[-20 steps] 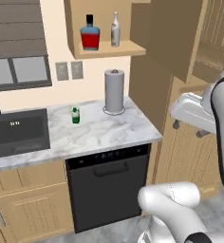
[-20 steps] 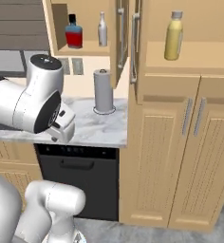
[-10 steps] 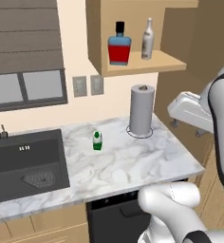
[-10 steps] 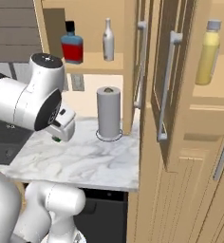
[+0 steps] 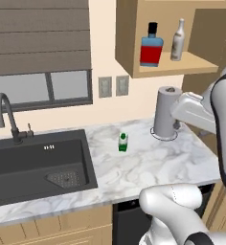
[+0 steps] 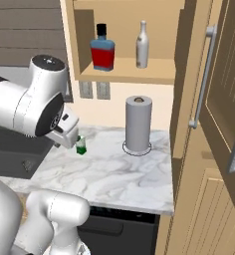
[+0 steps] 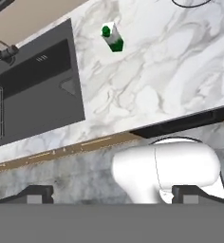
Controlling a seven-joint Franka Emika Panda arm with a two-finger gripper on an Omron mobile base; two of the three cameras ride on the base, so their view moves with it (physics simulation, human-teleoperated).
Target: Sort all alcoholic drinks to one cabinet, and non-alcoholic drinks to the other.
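The two-finger gripper (image 7: pixel 112 193) has its dark tips spread wide at the bottom of the hand view, holding nothing, high above the white marble counter (image 7: pixel 180 71). Toward the upper middle of that view the small green-and-white carton (image 7: pixel 112 37) stands alone on the marble, so it remains to be moved. In the upper part of the right base view, the squat blue bottle with red label (image 6: pixel 103 50) and the slim grey long-necked bottle (image 6: pixel 142 46) already stand on the small light-wood shelf cabinet (image 6: pixel 127 70); that half looks done.
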